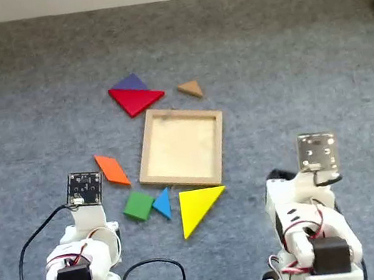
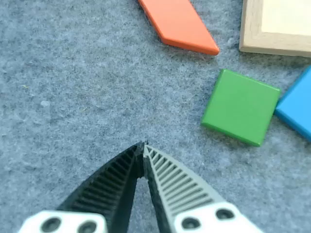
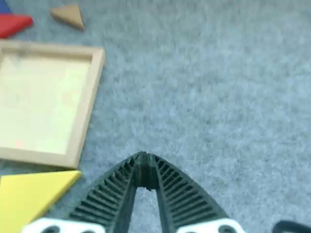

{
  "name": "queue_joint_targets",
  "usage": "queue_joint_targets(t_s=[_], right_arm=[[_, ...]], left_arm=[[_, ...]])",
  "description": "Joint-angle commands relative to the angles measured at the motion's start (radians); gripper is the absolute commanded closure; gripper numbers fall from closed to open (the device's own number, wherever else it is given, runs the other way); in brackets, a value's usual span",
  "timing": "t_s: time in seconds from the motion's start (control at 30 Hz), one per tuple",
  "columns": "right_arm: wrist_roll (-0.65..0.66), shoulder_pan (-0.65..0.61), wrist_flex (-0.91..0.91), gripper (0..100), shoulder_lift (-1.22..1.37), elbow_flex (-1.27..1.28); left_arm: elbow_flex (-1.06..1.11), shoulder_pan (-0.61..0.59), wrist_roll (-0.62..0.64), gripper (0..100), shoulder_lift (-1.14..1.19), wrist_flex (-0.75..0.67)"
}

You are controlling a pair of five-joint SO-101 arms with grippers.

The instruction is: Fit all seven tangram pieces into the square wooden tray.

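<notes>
We are seeing the left jaws and the right jaws, both ribbed, each pressing together above the fuzzy grey counter point(image 1: 302, 54). The square wooden tray point(image 1: 147, 148) is lying mid-counter, with smooth flat shapes around it: red triangle point(image 1: 135, 99) far, orange parallelogram point(image 1: 112, 169) left, green square point(image 1: 138, 206) and yellow triangle point(image 1: 195, 207) near.

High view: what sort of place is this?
Probably a robot practice bench rather than a home table. A grey felt-like mat covers the surface, a white left arm and right arm sit side by side, and coloured tangram pieces lie around a square wooden tray.
</notes>
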Motion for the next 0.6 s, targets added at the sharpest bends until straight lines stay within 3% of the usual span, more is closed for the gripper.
queue_joint_targets(t_s=[0.0,0.2,0.33,0.57], right_arm=[[-0.077,-0.005,-0.022,99.4,0.038,-0.208],[-0.219,-0.157,-0.021,99.2,0.369,-0.392],[-0.328,-0.331,-0.021,96.8,0.605,-0.483],[-0.608,-0.645,-0.036,66.3,0.931,-0.516]], left_arm=[[0.019,-0.007,0.005,100,-0.007,0.005],[0.019,-0.007,0.005,100,-0.007,0.005],[0.019,-0.007,0.005,100,-0.007,0.005],[0.019,-0.007,0.005,100,-0.007,0.005]])
